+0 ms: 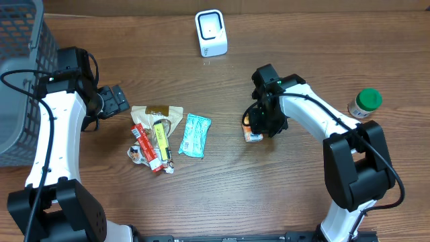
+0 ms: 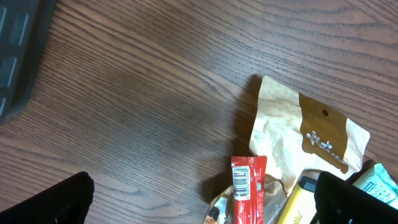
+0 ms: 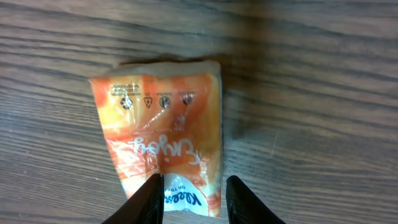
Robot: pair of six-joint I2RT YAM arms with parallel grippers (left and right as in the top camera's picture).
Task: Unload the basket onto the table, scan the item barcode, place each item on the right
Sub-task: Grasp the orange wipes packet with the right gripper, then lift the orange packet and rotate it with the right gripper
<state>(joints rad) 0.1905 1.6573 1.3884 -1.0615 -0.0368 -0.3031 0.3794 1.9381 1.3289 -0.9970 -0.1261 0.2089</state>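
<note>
An orange-and-white snack packet [image 3: 161,130] lies flat on the wood table, right of centre in the overhead view [image 1: 253,132]. My right gripper [image 3: 194,200] is down over its near end, one finger on each side, not yet closed on it [image 1: 263,125]. A white barcode scanner [image 1: 211,32] stands at the back middle of the table. My left gripper [image 2: 208,200] hangs wide open above the left edge of a pile of snacks, holding nothing [image 1: 118,101]. No barcode shows on the orange packet.
The pile holds a brown pouch [image 2: 298,134], a red bar [image 2: 247,190] with its barcode up, a yellow bar [image 1: 161,136] and a teal packet [image 1: 194,135]. A grey mesh basket [image 1: 20,81] stands far left. A green-capped bottle [image 1: 366,103] stands far right.
</note>
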